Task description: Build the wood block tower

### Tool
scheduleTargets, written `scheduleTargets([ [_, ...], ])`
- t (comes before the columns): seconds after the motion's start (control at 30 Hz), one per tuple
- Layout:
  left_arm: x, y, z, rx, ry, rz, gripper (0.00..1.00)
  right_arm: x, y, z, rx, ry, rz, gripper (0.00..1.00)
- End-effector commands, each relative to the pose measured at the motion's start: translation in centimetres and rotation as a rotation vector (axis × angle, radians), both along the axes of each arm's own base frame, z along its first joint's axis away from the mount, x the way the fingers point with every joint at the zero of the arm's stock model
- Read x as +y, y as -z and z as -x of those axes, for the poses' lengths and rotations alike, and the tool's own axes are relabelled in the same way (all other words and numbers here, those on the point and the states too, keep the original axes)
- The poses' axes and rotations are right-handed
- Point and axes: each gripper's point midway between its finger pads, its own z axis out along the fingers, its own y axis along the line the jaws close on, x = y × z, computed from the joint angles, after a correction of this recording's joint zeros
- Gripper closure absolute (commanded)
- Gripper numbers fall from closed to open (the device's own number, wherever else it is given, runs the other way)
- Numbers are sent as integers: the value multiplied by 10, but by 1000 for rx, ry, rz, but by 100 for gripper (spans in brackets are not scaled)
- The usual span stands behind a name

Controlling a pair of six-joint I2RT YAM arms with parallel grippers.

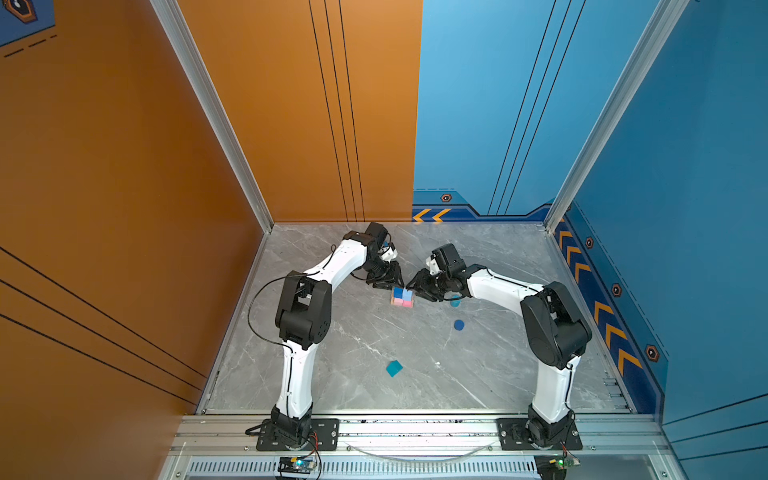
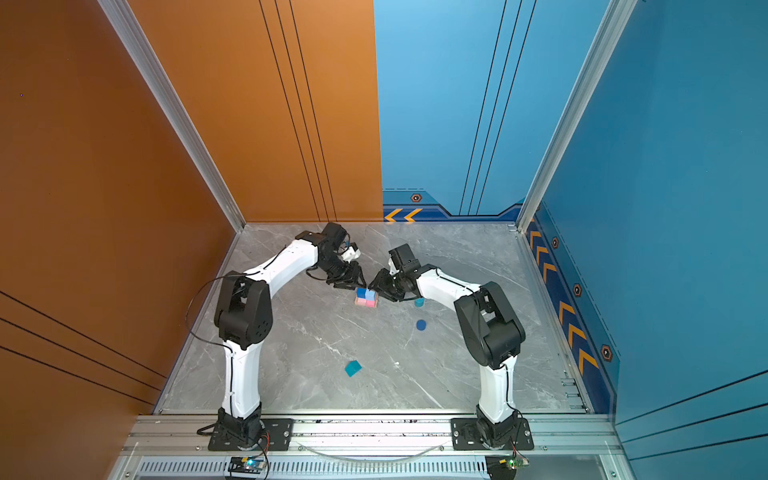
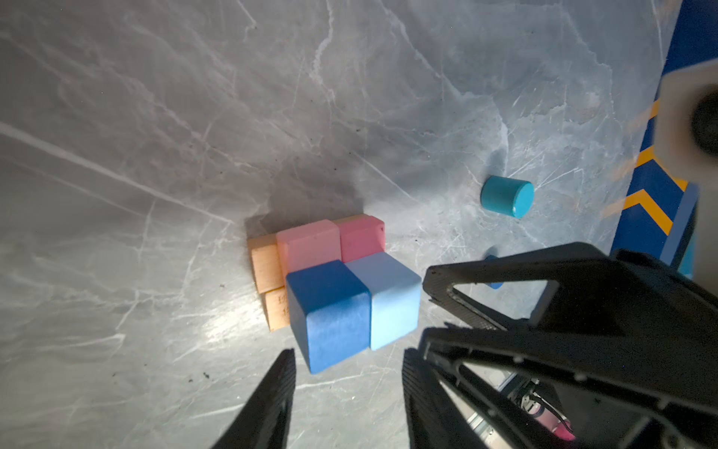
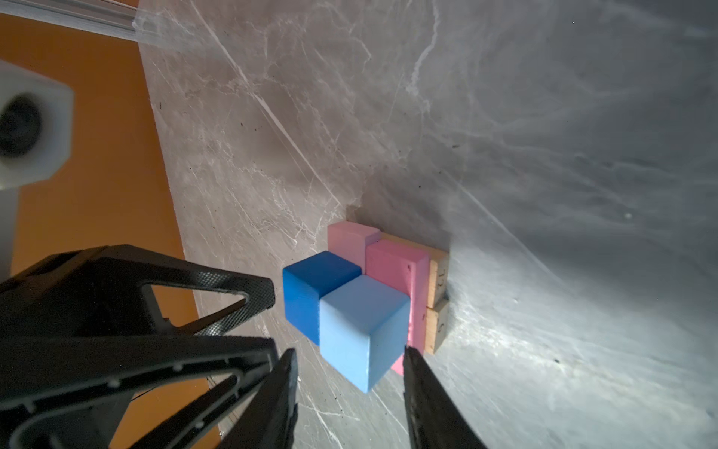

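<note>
Where teal cube point(image 1: 394, 368) lies, table point(image 1: 353, 395) open around.

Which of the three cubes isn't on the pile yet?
The teal cube, alone on the table, well apart from the pile; the dark-blue cube and light-blue cube sit side by side atop the pink bars.

Tan bars point(image 4: 438, 278): dark printed characters on end faces, not legible. Blue wall point(image 1: 498, 104): orange chevrons point(image 1: 432, 215) and hexagon emblems point(image 1: 446, 198) on lower band. No other text readable.
</note>
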Motion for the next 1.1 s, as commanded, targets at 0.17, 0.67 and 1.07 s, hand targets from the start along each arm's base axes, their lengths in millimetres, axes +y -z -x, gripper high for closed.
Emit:
scheduleTargets([
  [0.17, 22, -55, 3, -125, -62, 28, 51, -24, -34, 10, -62, 14, 32, 49],
  [0.67, 54, -82, 31, -289, -186, 82, 51, -115, -54, 29, -96, 82, 304, 48],
  [1.07, 85, -88, 52, -384, -258, 65, 51, -158, -42, 21, -46, -1, 619, 49],
])
